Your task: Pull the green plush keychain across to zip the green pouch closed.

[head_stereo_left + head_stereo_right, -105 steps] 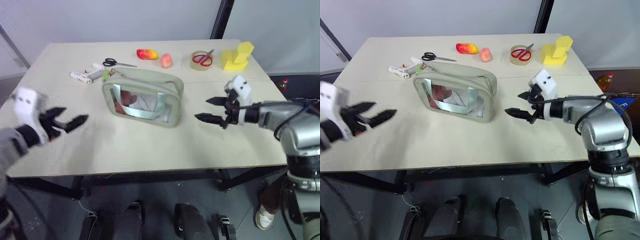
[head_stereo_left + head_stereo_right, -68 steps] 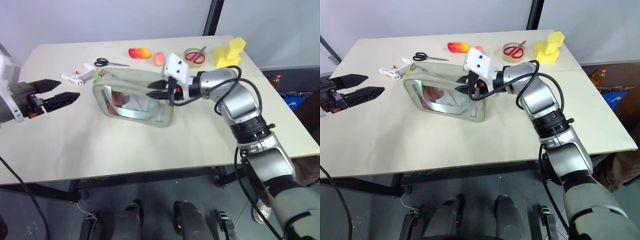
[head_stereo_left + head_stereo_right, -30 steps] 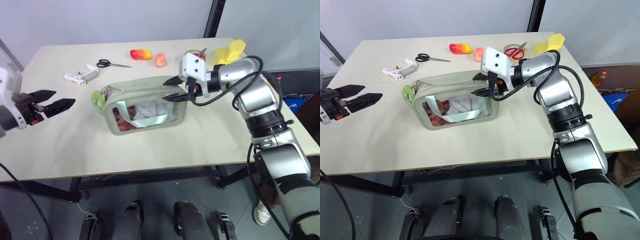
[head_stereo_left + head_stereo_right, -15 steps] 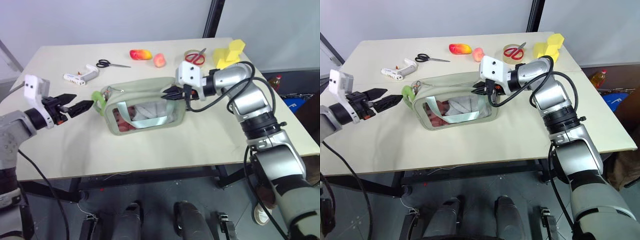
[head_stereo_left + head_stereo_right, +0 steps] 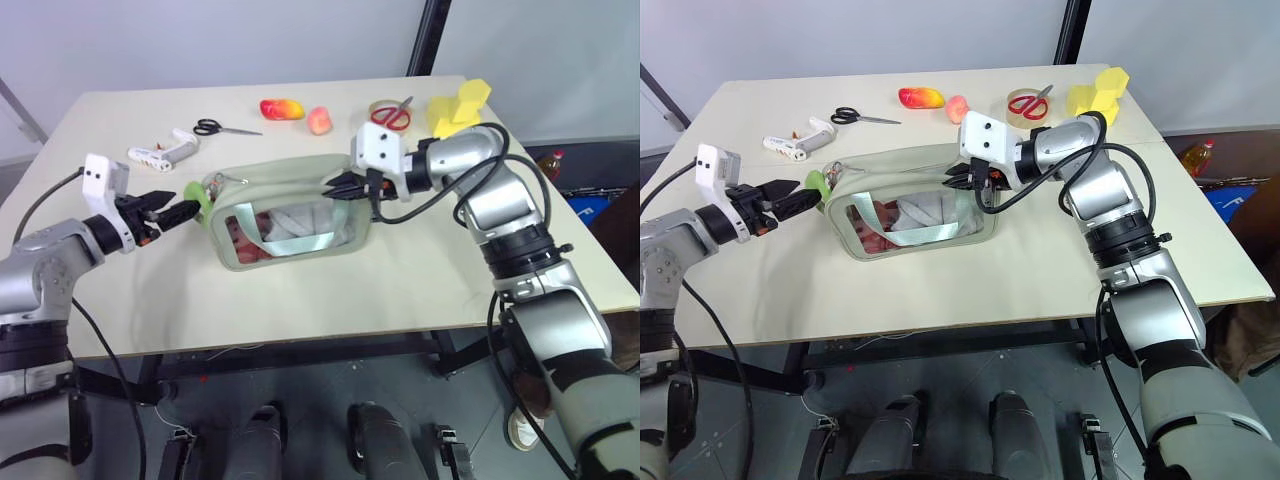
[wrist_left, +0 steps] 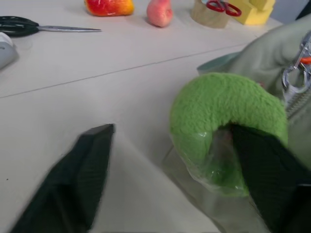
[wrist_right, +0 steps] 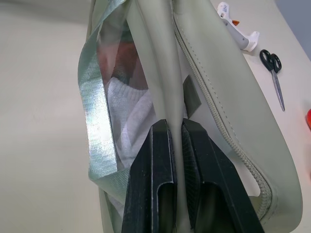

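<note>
With the lime-green fuzzy ring keychain [image 6: 228, 126] at the pale sage-green soft pouch's [image 5: 290, 215] far-left end, between our part-open left tool's [image 5: 173, 209] fingers, we risk pinching only fluff and slipping, or dragging the pouch from our right tool [image 7: 176, 145] clenched on its edge

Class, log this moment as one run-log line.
right gripper: shut on pouch edge | left gripper: open around keychain | zip: not yet pulled

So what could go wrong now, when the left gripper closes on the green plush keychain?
The left gripper has one finger through the green plush keychain and is not closed yet, so the soft ring may slip off. The right gripper is shut on only a thin edge of the green pouch; a hard pull may tear it loose and drag the pouch.
</note>
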You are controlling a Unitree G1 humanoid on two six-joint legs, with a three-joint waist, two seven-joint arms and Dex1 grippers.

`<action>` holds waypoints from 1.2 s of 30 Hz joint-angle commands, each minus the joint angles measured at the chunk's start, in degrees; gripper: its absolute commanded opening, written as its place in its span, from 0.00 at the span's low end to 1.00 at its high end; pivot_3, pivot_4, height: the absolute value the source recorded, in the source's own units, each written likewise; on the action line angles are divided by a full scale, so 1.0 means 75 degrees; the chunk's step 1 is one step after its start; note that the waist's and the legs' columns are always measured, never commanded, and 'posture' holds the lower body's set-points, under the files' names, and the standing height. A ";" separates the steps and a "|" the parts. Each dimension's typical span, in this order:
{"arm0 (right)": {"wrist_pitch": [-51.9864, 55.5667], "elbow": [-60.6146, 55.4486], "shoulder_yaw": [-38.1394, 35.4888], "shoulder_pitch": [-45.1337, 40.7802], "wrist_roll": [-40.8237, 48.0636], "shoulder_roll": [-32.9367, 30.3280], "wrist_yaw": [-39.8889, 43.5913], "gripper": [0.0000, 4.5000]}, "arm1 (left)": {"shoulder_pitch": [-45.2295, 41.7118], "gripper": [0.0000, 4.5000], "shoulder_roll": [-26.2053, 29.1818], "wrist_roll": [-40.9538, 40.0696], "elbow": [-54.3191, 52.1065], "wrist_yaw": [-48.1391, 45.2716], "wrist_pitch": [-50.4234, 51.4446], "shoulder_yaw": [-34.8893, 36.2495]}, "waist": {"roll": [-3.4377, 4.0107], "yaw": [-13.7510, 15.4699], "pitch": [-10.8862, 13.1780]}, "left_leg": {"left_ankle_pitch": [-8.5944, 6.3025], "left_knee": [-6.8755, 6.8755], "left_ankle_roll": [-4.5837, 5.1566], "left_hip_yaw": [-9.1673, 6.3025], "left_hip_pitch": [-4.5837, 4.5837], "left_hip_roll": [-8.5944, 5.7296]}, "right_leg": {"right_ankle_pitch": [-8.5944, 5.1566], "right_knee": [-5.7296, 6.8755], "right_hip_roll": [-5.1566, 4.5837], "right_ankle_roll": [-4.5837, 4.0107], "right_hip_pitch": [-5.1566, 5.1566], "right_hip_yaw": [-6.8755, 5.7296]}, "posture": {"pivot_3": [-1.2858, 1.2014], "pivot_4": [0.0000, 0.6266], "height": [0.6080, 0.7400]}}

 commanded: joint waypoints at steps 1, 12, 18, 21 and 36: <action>-0.0022 -0.0277 -0.0142 -0.0061 0.0057 0.0057 -0.0091 0.00 | -0.0157 0.39 0.0049 0.0054 -0.0052 -0.0131 -0.0233 0.0058 | 0.0000 -0.0004 0.0000 | 0.0000 0.0000 0.0000 0.0000 0.0000 0.0000 | 0.0000 0.0000 0.0000 0.0000 0.0000 0.0000 | 0.52 0.24 1.00; -0.0052 -0.0192 -0.0184 -0.0085 0.0020 0.0145 -0.0345 0.00 | -0.0728 0.02 0.0482 -0.0440 -0.0711 -0.0420 0.0224 0.0338 | -0.0001 0.0008 0.0000 | 0.0000 0.0000 0.0000 -0.0001 -0.0001 0.0000 | 0.0000 0.0001 0.0000 0.0000 0.0000 -0.0001 | 0.52 0.24 1.00; -0.0084 -0.0097 -0.0189 -0.0113 0.0019 0.0230 -0.0438 0.00 | -0.1945 0.02 0.0736 -0.0595 -0.1015 -0.1259 0.0650 -0.0545 | 0.0000 0.0007 0.0000 | 0.0000 0.0001 0.0000 0.0000 0.0001 0.0000 | 0.0000 0.0000 0.0000 0.0001 0.0005 -0.0001 | 0.52 0.24 1.00; -0.0068 -0.0120 -0.0196 -0.0102 0.0021 0.0261 -0.0486 0.00 | -0.2446 0.02 0.0528 -0.0139 -0.0723 -0.1428 0.0341 -0.1216 | 0.0000 0.0007 0.0000 | 0.0000 0.0000 0.0000 0.0000 0.0008 -0.0001 | -0.0001 0.0001 0.0002 0.0002 0.0010 -0.0001 | 0.52 0.24 1.00; 0.0208 -0.0499 -0.0282 0.0132 -0.0003 0.0084 -0.0731 0.00 | -0.3160 0.40 -0.0255 0.1290 0.0479 -0.1648 -0.0908 -0.2118 | 0.0000 0.0008 0.0000 | 0.0001 0.0002 0.0001 0.0000 0.0006 0.0000 | -0.0001 0.0006 0.0005 0.0002 0.0008 -0.0001 | 0.52 0.24 1.00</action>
